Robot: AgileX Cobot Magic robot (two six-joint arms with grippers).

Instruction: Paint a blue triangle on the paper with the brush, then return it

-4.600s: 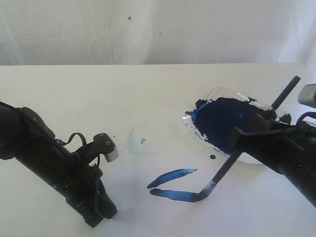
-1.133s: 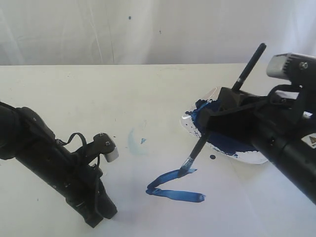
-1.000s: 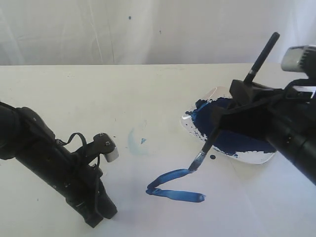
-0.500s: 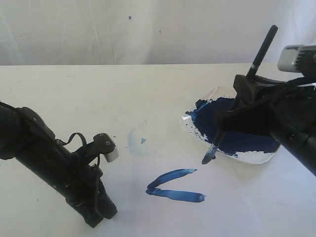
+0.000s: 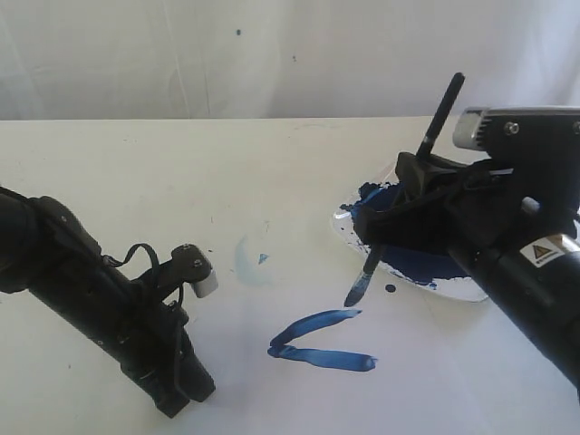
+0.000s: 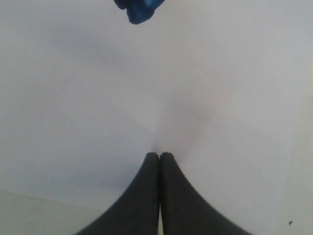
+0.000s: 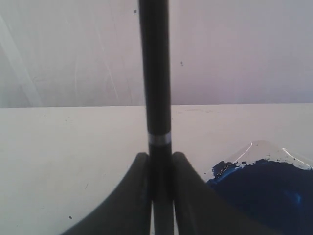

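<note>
My right gripper (image 5: pixel 388 227) is shut on the black-handled brush (image 5: pixel 367 276), which it holds steeply tilted. The blue tip hangs just above the paper (image 5: pixel 435 372), close to the right end of the upper stroke. The blue triangle (image 5: pixel 319 341) shows as two thick strokes joined at their left corner and open on the right. In the right wrist view the brush (image 7: pixel 154 73) stands between the fingers of the gripper (image 7: pixel 160 159). My left gripper (image 5: pixel 177 403) rests low at the front left, shut and empty. In the left wrist view the gripper (image 6: pixel 159 154) lies over white paper (image 6: pixel 98 98).
The clear paint dish (image 5: pixel 344 222) with its dark navy pool (image 7: pixel 264 191) sits right of the strokes, partly under my right arm. A pale-blue smudge (image 5: pixel 246 263) lies left of centre. A blue blob (image 6: pixel 139 10) shows ahead of the left fingers. A white wall closes the back.
The brush lifted off the right end of the upper stroke and swung toward the dish edge. It now hangs a little left and lower, with my right arm closer in. The left arm is still.
</note>
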